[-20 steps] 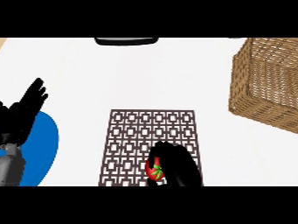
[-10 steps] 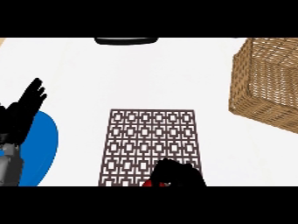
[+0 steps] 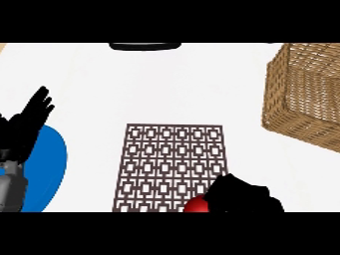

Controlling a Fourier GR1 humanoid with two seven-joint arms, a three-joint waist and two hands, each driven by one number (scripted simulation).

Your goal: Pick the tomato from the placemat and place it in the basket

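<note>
Nearest you, at the lower edge of the head view, your right hand (image 3: 242,195) sits over the near right corner of the placemat (image 3: 171,167), its fingers curled around the tomato (image 3: 197,204); only a red sliver of the tomato shows at the hand's left side, right at the bottom of the view, and you cannot tell from here whether it is touching the mat or lifted off it. The placemat is a dark brown lattice rectangle lying flat on the white tabletop (image 3: 165,84). Off to your left, your left hand (image 3: 16,127) rests open with fingers straight and pointing up, above a blue plate (image 3: 47,167) that lies just beside the placemat's left side without touching it. Farther out on your right, the wicker basket (image 3: 316,99) stands well apart from the tomato and the mat. At the far edge of the tabletop, a dark flat object (image 3: 144,46) is partly cut off.
</note>
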